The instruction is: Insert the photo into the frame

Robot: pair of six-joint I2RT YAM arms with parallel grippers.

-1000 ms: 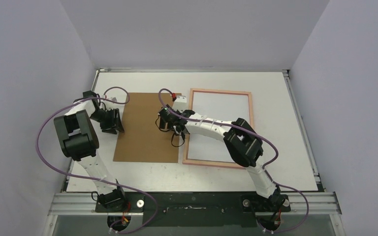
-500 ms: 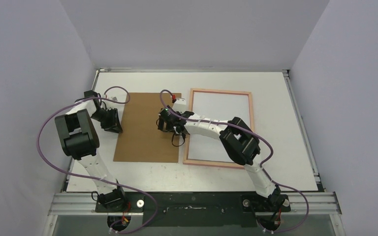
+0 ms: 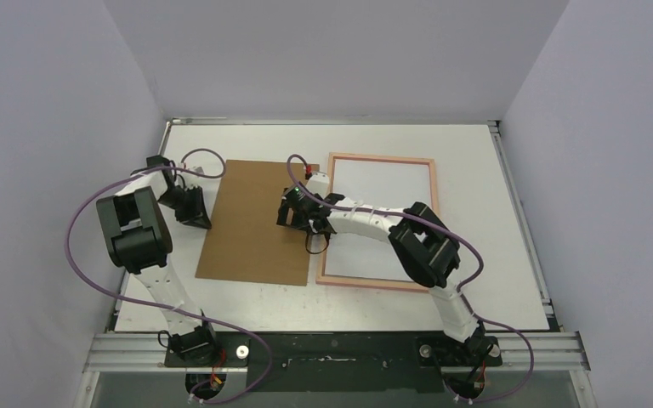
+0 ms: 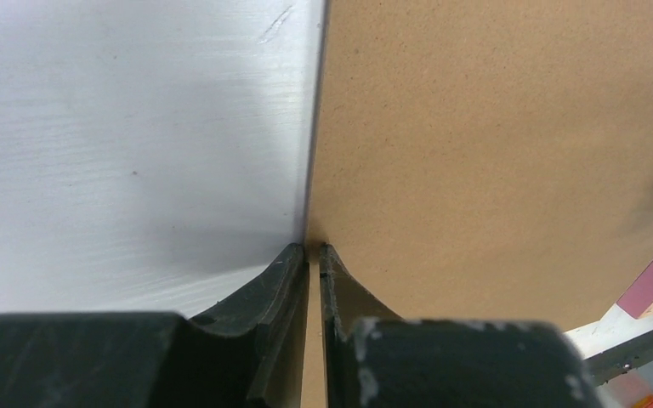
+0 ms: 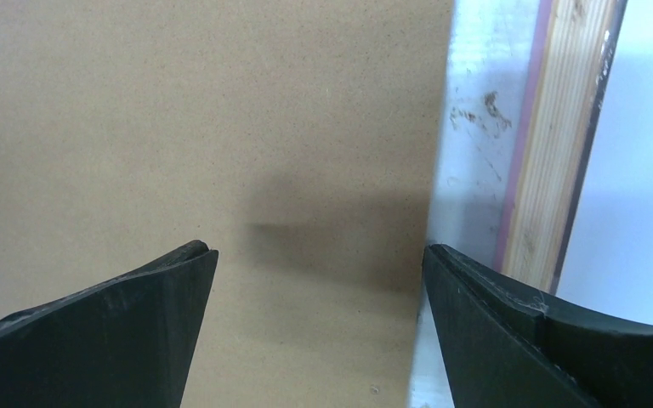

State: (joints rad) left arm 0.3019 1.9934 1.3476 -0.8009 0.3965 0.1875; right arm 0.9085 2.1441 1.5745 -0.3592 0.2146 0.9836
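Note:
The pink frame (image 3: 380, 158) lies flat right of centre, with a plain white panel (image 3: 378, 217) inside it. No landscape print shows in any view. A brown backing board (image 3: 255, 221) lies left of the frame. My left gripper (image 3: 200, 217) is shut on the board's left edge; in the left wrist view a brown strip of board (image 4: 493, 136) sits between the closed fingers, gripper (image 4: 313, 248). My right gripper (image 3: 293, 212) is open and empty over the board's right edge. In the right wrist view, the gripper (image 5: 319, 251) spans the board (image 5: 221, 110), with the frame's rail (image 5: 553, 144) just right.
The white table (image 3: 476, 280) is boxed in by pale walls on three sides, with a metal rail (image 3: 332, 348) along the near edge. A narrow strip of table (image 5: 468, 102) separates the board from the frame.
My right gripper has shifted a little to the right, toward the frame. My left gripper has hardly moved. The frame has not moved.

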